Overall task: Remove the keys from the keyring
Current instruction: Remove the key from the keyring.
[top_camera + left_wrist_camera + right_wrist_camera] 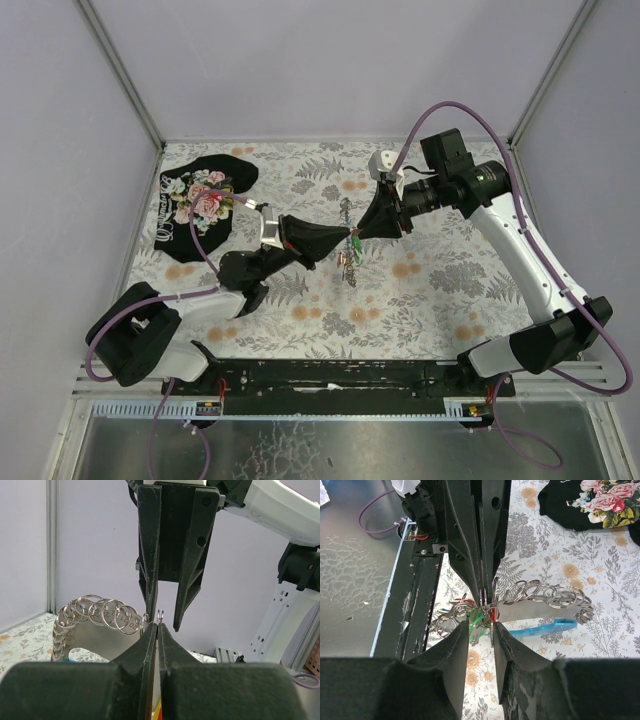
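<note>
**Left gripper (158, 627) pinches the ring; right gripper (480, 625) straddles it**

Left gripper's fingers fill the bottom of the left wrist view. They are pressed together with no gap, and a thin wire loop of the keyring (100, 622) is nipped at their tips. The keyring's curved silvery fob (540, 611) arcs away to the lower left of that frame, with a row of small split rings threaded along its top edge.

The right gripper comes down from the top of the same frame. Its jaws are partly apart, one on each side of the pinched loop. A gap shows on each side, and I cannot tell whether either pad touches the wire.

From the right wrist, the keys (481, 618) bunch at the centre of the frame, just past the right fingertips. Green and red heads show among a tangle of rings. The fob stretches to the right, with a light-blue piece below it.

From above, both grippers meet tip to tip at mid-frame over the table (450, 300), with the keys dangling beneath them. A black floral cloth (200, 205) lies at the upper left, well apart.
</note>
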You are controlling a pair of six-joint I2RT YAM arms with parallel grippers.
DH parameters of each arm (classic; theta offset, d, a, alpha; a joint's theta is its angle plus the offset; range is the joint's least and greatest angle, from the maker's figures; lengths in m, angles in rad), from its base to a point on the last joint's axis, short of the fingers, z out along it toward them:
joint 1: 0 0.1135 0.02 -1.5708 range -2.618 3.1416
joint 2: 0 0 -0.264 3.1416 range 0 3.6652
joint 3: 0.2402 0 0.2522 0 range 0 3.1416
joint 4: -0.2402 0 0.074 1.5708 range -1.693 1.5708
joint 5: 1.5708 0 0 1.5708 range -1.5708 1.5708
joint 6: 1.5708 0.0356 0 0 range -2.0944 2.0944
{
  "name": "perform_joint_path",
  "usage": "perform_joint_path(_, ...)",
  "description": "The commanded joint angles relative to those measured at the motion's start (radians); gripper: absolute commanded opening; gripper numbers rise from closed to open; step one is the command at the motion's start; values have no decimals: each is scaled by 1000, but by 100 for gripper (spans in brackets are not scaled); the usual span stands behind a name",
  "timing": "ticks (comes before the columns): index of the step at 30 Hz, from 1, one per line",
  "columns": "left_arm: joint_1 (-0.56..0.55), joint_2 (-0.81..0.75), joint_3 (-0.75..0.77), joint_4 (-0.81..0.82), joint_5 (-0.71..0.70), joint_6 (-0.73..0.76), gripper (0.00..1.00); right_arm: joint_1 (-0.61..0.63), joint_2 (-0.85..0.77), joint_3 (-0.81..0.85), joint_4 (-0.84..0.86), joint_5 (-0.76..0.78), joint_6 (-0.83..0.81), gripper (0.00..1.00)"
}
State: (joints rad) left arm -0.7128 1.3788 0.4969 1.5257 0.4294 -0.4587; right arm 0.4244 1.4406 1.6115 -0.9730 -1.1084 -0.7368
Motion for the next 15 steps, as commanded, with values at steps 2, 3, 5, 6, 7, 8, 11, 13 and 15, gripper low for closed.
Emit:
perform_joint_path(2, 0, -29, 6, 85, -55, -41, 0, -4, -26, -12, 53, -6, -18, 31)
perform_joint_path(3, 0, -29, 6, 85, -57, -46, 0, -4, -25, -12, 57, -3, -16, 29)
perform_joint_path(5, 0, -30, 8, 85, -62, -53, 0, -4, -25, -17, 68, 12, -10, 25)
perform_joint_path(6, 0, -29, 8, 85, -65, -57, 0, -4, -26, -20, 73, 22, -6, 23)
perform_joint_path(7, 0, -29, 9, 85, -68, -59, 0, -5, -28, -24, 79, 30, -4, 21)
perform_joint_path(8, 1, -30, 8, 85, -72, -62, 0, -5, -29, -28, 81, 38, -5, 21)
perform_joint_path(11, 1, -28, 4, 85, -99, -74, 0, -3, -35, -36, 76, 59, -17, 18)
perform_joint_path(13, 0, -24, 4, 85, -109, -80, 0, 7, -38, -41, 64, 84, -36, 17)
perform_joint_path(15, 0, -16, 5, 84, -110, -86, 0, 17, -39, -44, 46, 99, -54, 17)
